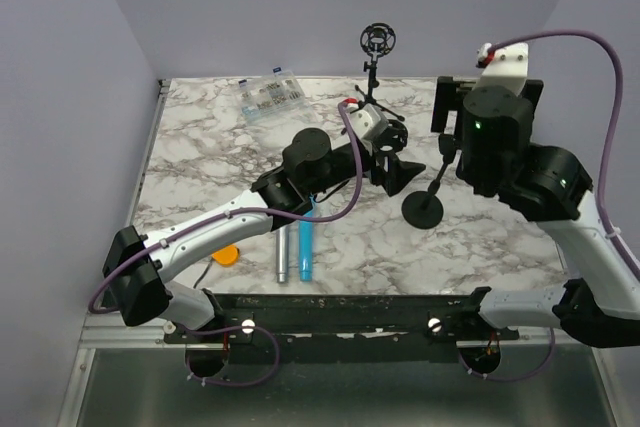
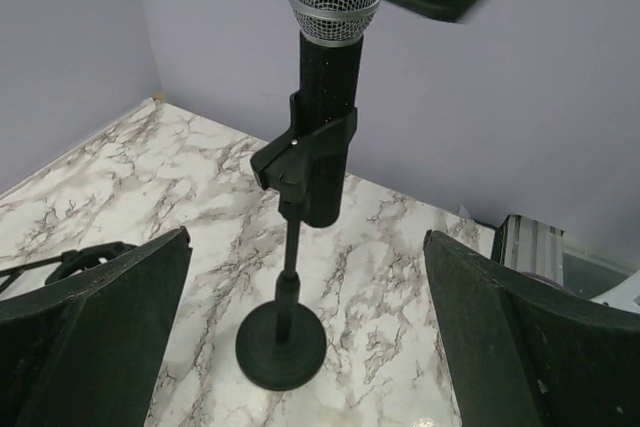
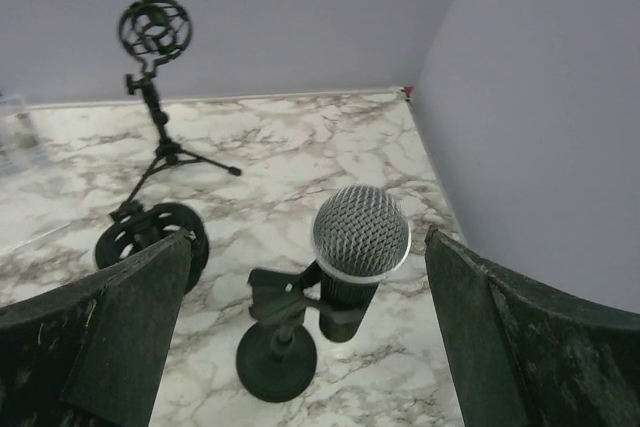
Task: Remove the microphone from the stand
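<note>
Left jaws apart, nothing between the pads. In the left wrist view the two dark fingers [image 2: 100, 337] sit at lower left and lower right of the frame, with the microphone [image 2: 325, 127] centred in the gap and clear of both. Right jaws also apart, nothing held. In the right wrist view the fingers [image 3: 110, 337] flank the microphone grille [image 3: 360, 232] from above without touching it.

Microphone is upright in the clip of the stand [image 2: 282, 347], black body, silver mesh head up. The stand's round base rests on the marble surface [image 1: 200, 147], right of centre in the top view. A dark block crosses the top edge of the left wrist frame, just over the grille.

Top view: left arm [image 1: 230, 222] reaches from lower left toward frame centre; right arm [image 1: 520, 162] hangs over the stand from the right.

Elsewhere: shock mount on tripod [image 1: 377, 42] at top centre, clear plastic box [image 1: 270, 95] upper left, silver pen [image 1: 283, 252] and blue pen [image 1: 305, 247] side by side near bottom centre, small orange object [image 1: 226, 255] beside the left arm.
</note>
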Action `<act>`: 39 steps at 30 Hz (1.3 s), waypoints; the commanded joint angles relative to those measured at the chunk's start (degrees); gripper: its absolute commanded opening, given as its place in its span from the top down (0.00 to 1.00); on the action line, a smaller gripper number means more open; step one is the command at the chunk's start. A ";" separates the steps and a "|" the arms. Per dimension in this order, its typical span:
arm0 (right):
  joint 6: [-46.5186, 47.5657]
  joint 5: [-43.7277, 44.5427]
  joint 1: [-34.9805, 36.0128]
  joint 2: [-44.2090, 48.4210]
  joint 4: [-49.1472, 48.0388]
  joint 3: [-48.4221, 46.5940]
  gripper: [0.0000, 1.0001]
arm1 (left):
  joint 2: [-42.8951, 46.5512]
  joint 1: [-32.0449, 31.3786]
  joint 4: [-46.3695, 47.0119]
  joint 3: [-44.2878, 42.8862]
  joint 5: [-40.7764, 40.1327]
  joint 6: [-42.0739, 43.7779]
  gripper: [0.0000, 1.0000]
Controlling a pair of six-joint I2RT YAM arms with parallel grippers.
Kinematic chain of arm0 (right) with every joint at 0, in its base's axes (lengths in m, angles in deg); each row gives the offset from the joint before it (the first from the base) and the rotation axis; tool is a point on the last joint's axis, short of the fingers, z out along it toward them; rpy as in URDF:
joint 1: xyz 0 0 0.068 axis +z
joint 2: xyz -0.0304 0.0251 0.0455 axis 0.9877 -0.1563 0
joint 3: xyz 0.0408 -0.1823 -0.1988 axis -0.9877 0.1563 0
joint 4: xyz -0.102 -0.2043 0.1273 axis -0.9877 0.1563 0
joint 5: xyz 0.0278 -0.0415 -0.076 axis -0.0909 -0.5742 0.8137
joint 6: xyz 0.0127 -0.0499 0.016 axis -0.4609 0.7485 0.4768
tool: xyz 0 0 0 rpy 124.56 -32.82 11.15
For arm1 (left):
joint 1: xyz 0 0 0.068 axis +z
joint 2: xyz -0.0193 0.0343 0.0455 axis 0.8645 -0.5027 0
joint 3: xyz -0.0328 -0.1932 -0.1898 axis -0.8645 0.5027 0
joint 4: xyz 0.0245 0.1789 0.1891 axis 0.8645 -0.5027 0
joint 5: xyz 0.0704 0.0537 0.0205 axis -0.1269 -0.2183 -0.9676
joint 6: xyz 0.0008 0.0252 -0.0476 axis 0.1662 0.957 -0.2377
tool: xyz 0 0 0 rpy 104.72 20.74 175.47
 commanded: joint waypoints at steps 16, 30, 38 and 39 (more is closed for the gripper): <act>-2.23 -16.92 -22.47 -1.66 1.97 5.74 0.00 | -6.05 0.28 -2.72 -6.70 4.22 0.66 0.03; -0.85 -21.21 -22.42 -0.71 -1.10 9.71 0.19 | -18.75 6.68 3.40 -14.47 19.82 2.86 0.01; -0.61 -21.94 -22.51 -0.01 -2.02 10.07 0.22 | -25.95 6.81 9.51 -17.41 23.05 6.39 0.06; -0.59 -21.98 -22.47 0.07 -2.06 10.19 0.22 | -26.48 6.81 11.32 -17.36 23.24 5.80 0.06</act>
